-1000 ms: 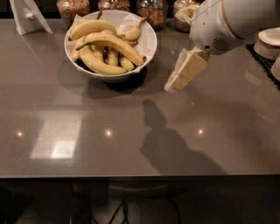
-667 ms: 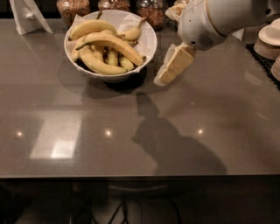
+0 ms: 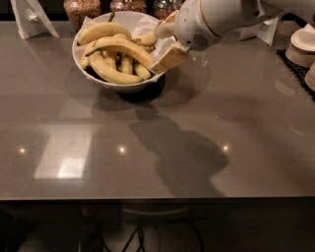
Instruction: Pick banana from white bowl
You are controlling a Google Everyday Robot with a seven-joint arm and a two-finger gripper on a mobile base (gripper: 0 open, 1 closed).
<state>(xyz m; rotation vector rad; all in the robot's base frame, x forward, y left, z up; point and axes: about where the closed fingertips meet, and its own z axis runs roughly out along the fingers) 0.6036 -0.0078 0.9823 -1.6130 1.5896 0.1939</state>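
Observation:
The white bowl [image 3: 81, 59] stands at the back left of the grey table, lined with white paper and holding several yellow bananas. The banana [image 3: 123, 45], the longest one with a greenish stem at its left end, arches across the top of the pile. Its right end reaches the bowl's right rim. My gripper [image 3: 166, 40] hangs from the white arm at that right rim. It is open, with one tan finger [image 3: 170, 58] just beside the banana's right end and the other higher up behind it. It holds nothing.
Glass jars of grains [image 3: 81, 7] stand in a row behind the bowl. A white folded card [image 3: 29, 17] is at the back left. Stacked pale plates [image 3: 302, 47] sit on a dark mat at the right edge, with another white stand [image 3: 266, 29] nearby.
My arm and gripper have moved left, from the open table right of the bowl to the bowl's right rim. The view has not changed. The bananas have not moved.

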